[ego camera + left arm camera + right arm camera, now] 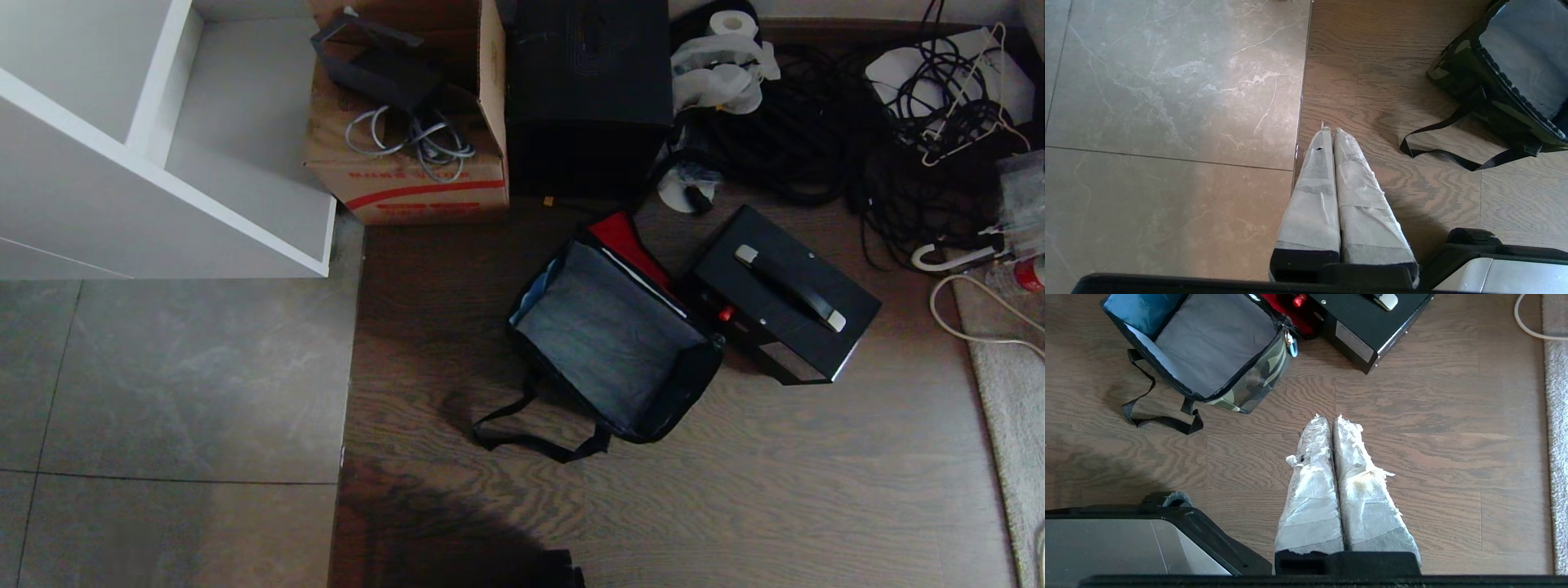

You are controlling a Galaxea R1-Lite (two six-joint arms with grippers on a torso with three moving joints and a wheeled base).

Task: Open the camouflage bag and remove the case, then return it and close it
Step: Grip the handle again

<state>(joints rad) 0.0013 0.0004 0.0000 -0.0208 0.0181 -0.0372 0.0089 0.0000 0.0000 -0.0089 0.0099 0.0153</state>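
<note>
Grey lining is showing inside the open, empty camouflage bag; the case is sitting just right of it. Left gripper and right gripper are hanging with fingers pressed together, holding nothing.

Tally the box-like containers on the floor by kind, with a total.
Camouflage bag, open and empty: 1
Black case with handle: 1
Plain black box: 1
Cardboard carton: 1
Total: 4
</note>
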